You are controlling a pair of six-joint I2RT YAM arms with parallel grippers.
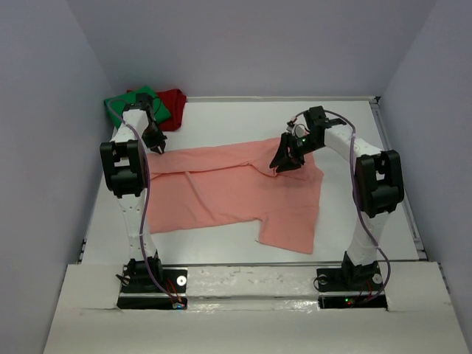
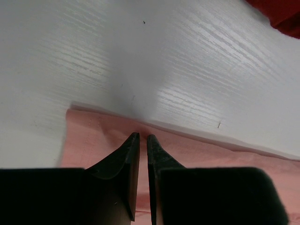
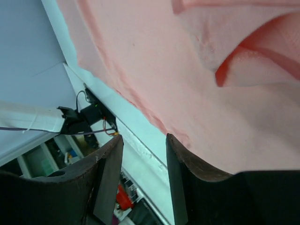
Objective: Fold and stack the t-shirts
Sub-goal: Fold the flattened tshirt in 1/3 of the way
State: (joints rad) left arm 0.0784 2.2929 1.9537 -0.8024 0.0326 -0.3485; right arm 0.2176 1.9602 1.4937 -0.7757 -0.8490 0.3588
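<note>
The salmon-pink t-shirt (image 1: 236, 192) lies spread across the middle of the table, one sleeve toward the front. My left gripper (image 1: 157, 147) is at its back left corner. In the left wrist view the jaws (image 2: 143, 136) stand almost together, with pink cloth (image 2: 89, 136) in the narrow gap at the shirt's edge. My right gripper (image 1: 284, 164) hovers over the shirt's back right part. In the right wrist view it (image 3: 144, 138) is open with nothing between its fingers, and the pink shirt (image 3: 154, 56) is beside it. The green t-shirt (image 1: 151, 96) and the dark red one (image 1: 173, 107) lie folded and stacked in the back left corner.
Grey walls close in the table (image 1: 243, 122) on the left, back and right. A raised rail (image 1: 391, 147) runs along the right edge. The dark red shirt (image 2: 286, 14) shows at the top right of the left wrist view. An arm base with wires (image 3: 89, 117) sits at the front edge.
</note>
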